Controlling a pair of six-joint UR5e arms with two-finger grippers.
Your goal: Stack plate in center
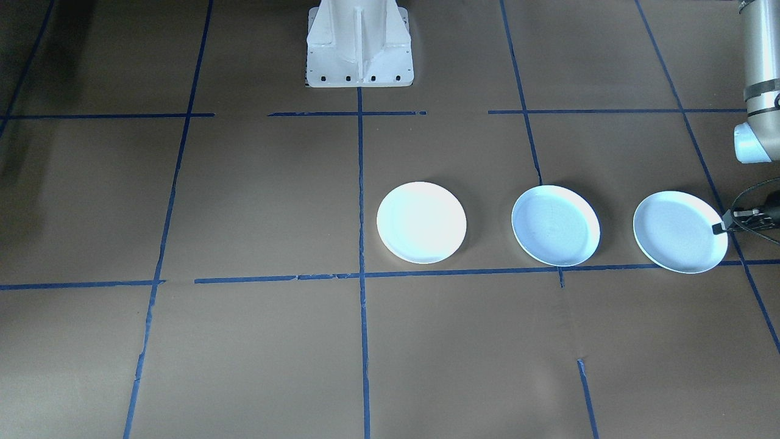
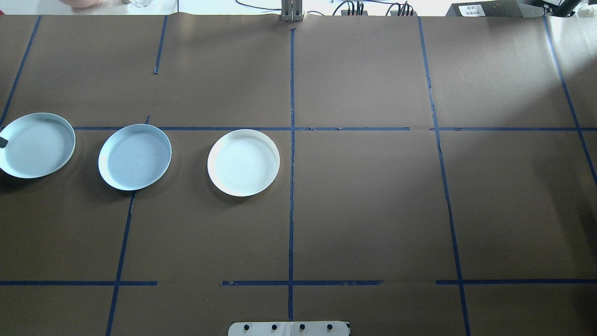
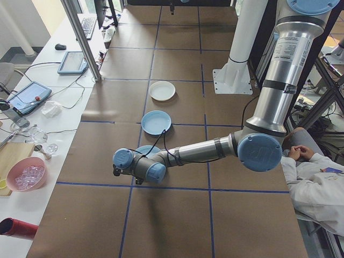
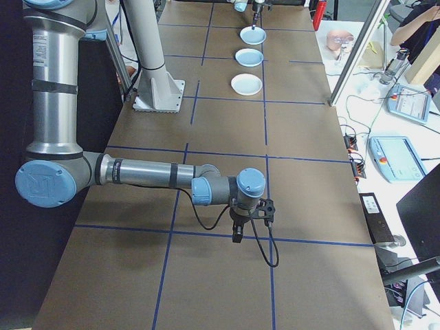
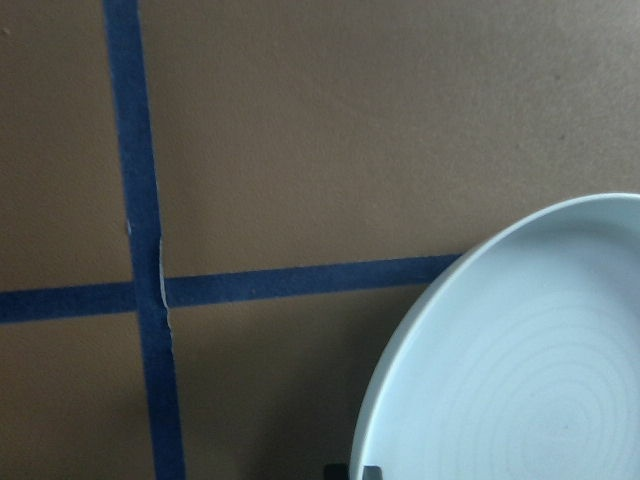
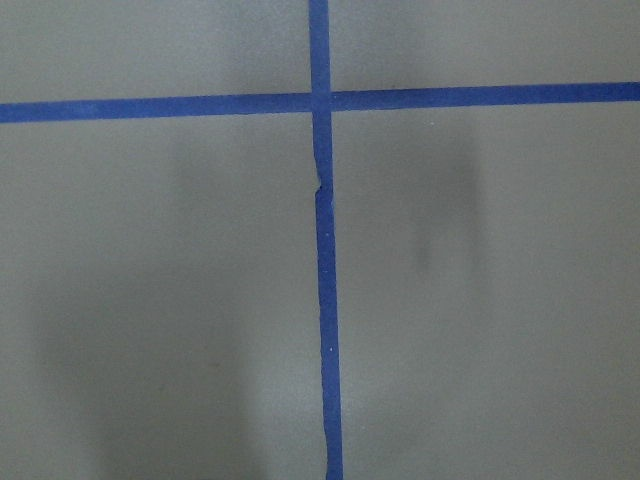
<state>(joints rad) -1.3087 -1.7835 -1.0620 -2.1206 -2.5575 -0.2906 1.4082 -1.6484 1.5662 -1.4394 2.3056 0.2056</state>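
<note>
Three plates lie in a row on the brown table. The center [image 1: 556, 225] [image 2: 135, 156] is the middle one, pale bluish-white with a raised rim and faint rings. Beside it, at the table's left end, lies a similar bluish plate [image 1: 680, 231] [image 2: 37, 145] [image 5: 520, 370]. My left gripper [image 1: 721, 229] [image 2: 2, 142] sits at that plate's outer rim, its fingers close together on the rim, so it looks shut on it. My right gripper [image 4: 236, 238] hangs high over bare table far from the plates. Only the side view shows it, so I cannot tell its state.
A brighter plain white plate [image 1: 421, 222] [image 2: 243, 162] lies nearest the table's middle line. The robot base [image 1: 359, 49] stands behind the row. A side bench with tablets [image 3: 32, 97] runs along the far edge, and a seated person [image 3: 317, 183] is behind the left arm.
</note>
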